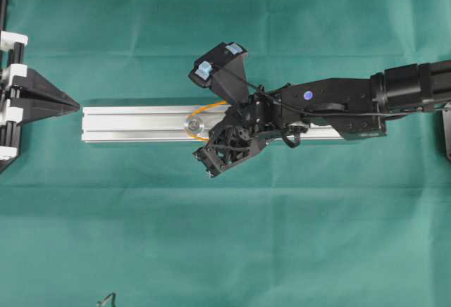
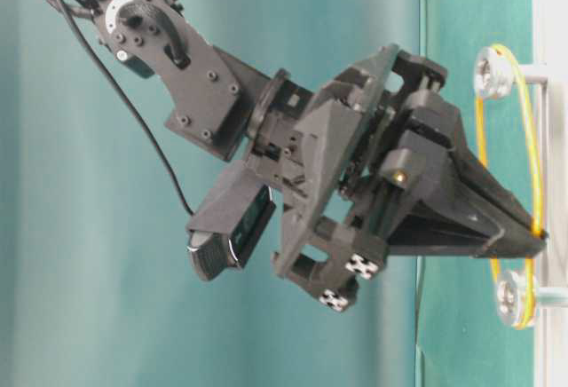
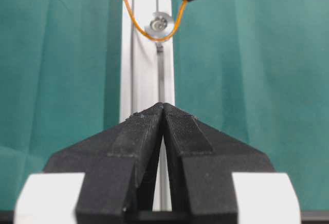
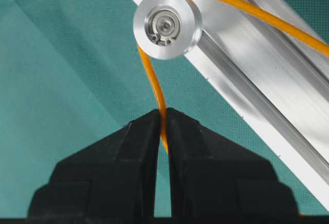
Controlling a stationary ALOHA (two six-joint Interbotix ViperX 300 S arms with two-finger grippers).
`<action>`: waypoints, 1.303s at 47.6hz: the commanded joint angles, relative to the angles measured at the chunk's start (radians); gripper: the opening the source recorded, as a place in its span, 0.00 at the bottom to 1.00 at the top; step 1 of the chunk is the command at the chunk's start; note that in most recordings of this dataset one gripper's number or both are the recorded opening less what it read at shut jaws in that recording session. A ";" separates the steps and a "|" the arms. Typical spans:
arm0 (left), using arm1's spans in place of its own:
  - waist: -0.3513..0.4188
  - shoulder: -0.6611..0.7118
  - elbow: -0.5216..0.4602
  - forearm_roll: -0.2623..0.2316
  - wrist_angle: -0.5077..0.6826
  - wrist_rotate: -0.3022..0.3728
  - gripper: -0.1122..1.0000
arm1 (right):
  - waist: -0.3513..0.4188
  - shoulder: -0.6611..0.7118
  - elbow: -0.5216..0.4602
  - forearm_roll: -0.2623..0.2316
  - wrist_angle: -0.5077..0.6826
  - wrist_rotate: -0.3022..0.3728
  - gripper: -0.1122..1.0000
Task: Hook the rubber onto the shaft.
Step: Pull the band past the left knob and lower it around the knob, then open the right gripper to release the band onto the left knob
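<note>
A silver rail lies across the green cloth, with a round silver shaft standing on it. The rubber is a thin orange loop that wraps round this shaft. My right gripper is shut on one strand of the loop just past the shaft. In the table-level view the rubber runs from the upper shaft past the right gripper down to a second shaft. My left gripper is shut and holds nothing, off the rail's left end.
A black frame post stands at the far left edge and a dark fixture at the right edge. A small black object pokes in at the bottom. The right arm covers the rail's right half.
</note>
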 commanded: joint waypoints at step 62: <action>-0.002 0.009 -0.028 0.002 -0.005 0.000 0.12 | -0.003 -0.048 -0.012 -0.060 0.006 -0.009 0.84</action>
